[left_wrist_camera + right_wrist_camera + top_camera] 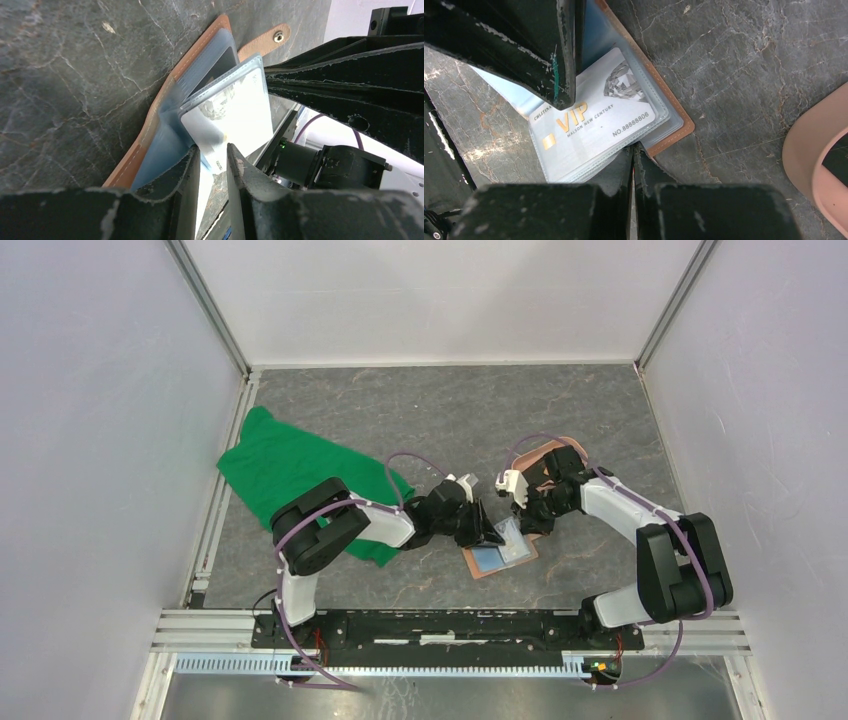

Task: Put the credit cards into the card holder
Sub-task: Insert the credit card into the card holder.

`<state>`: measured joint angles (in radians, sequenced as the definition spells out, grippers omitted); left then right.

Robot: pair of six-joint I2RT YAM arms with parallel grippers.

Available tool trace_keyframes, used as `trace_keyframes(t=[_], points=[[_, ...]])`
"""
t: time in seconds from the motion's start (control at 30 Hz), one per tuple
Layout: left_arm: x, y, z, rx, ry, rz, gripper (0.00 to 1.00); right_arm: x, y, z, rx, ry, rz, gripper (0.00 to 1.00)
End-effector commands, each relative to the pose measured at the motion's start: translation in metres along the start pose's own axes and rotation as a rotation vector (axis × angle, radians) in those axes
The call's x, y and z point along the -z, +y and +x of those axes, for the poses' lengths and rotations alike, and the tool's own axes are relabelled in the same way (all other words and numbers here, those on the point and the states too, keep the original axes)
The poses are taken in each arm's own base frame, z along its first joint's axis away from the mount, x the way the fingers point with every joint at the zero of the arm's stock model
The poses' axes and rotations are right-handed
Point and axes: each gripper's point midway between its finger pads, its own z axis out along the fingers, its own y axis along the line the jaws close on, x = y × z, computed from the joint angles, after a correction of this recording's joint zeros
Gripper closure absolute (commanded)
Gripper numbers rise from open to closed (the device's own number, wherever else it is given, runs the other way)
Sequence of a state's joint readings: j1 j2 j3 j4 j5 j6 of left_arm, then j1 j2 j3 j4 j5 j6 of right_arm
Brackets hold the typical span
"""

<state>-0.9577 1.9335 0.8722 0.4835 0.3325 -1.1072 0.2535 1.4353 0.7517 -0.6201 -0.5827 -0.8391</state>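
Two hands meet over the open card holder [483, 567], which lies flat on the desk [420, 410] right under their fingertips.

- Left hand [214, 152]: fingers drawn close with a narrow gap, the near edge of a white card [594, 117] between them. I judge it not gripped. The rest of the card lies ahead of the fingertips, under a clear sleeve of the holder. Keeping the fingers at the trailing edge looks meant to leave the leading edge free to slide into the pocket.
- Right hand [633, 152]: fingers closed against each other, tips at the sleeve edge by the holder's leather corner. Probably steadying the holder against the push. Whether a clear leaf is pinched between them, I cannot tell.
- Snap strap [272, 40]: lies loose beyond the left fingertips, unfastened, so the holder stays spread.
- Pink tray [811, 150]: off to the side of the right hand, well apart from the holder.

Writing on the card: gold "VIP", beneath it "MALSON NEW CENTURY", then "NO.88888806". A small line above looks like "CHLITINA", not certain. A diamond picture sits in one corner and a gold chip mark near the other end.
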Motion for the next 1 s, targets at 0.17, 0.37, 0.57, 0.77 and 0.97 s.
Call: trace_keyframes(t=[0.17, 0.37, 0.57, 0.77, 0.97], points=[[0.006, -0.041, -0.003, -0.002, -0.008, 0.124, 0.61, 0.011, -0.006, -0.02, 0.003, -0.074, 0.011, 0.82], [0.024, -0.024, -0.015, -0.005, -0.078, 0.105, 0.57, 0.033, -0.025, -0.014, -0.032, -0.115, 0.099, 0.65], [0.044, -0.022, -0.028, -0.102, -0.138, 0.084, 0.53, 0.048, -0.034, -0.015, -0.041, -0.161, 0.138, 0.57], [0.08, -0.039, -0.054, -0.325, -0.286, 0.086, 0.51, 0.083, -0.06, -0.023, -0.036, -0.256, 0.281, 0.47], [0.15, -0.065, -0.099, -0.564, -0.575, 0.002, 0.25, 0.131, -0.104, -0.063, -0.019, -0.342, 0.456, 0.23]])
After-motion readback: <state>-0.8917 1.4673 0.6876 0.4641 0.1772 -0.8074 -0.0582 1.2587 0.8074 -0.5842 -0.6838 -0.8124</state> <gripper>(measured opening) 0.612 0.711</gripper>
